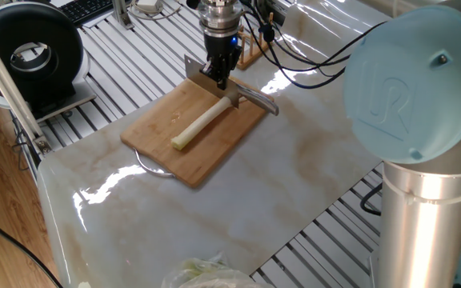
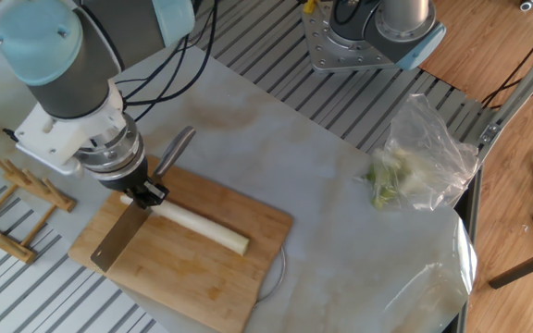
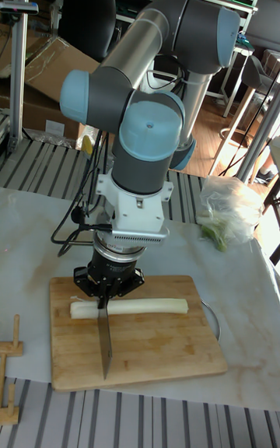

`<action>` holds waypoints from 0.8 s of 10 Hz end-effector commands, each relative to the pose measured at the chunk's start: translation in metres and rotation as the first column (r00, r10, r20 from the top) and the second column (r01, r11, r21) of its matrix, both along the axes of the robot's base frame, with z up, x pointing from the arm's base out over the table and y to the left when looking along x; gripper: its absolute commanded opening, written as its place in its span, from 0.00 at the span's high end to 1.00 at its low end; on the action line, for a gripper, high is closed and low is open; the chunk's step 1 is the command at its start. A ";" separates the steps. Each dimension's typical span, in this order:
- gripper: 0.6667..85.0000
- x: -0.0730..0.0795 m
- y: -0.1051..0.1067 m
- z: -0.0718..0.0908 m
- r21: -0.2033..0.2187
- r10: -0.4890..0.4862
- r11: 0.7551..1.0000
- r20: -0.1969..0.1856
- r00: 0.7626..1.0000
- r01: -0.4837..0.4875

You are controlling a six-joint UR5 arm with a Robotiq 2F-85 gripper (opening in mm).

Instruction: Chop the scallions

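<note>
blocking the board's (image 2: 202,268) far end: gripper (image 2: 142,195) with knife (image 2: 118,236) over the scallion (image 2: 202,228); leaving bare marble (image 2: 340,231) toward the bagged greens (image 2: 415,166).
</note>
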State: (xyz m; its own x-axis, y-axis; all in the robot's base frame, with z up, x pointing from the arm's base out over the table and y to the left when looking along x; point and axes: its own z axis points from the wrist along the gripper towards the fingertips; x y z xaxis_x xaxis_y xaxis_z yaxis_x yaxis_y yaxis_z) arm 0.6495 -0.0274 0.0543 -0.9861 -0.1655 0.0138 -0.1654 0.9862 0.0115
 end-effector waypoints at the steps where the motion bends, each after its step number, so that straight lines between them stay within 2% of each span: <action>1: 0.99 0.002 -0.001 -0.003 0.018 0.007 1.000 0.032 0.999 -0.008; 2: 0.99 0.003 0.000 0.011 0.022 0.015 1.000 0.031 0.999 -0.015; 4: 0.99 0.014 0.002 0.022 0.034 0.028 0.999 0.071 0.997 -0.031; 5: 0.99 0.020 0.003 0.020 0.027 0.028 0.999 0.102 0.994 -0.031; 6: 0.99 0.025 0.003 0.010 0.029 0.024 0.999 0.119 0.993 -0.028; 8: 0.99 0.027 0.004 0.000 0.022 0.016 1.000 0.118 0.993 -0.018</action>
State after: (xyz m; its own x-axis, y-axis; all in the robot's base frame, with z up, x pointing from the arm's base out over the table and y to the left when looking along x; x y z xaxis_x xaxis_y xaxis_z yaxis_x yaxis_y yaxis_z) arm 0.6679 -0.0259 0.0607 -0.9788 -0.1906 -0.0753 -0.1919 0.9813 0.0111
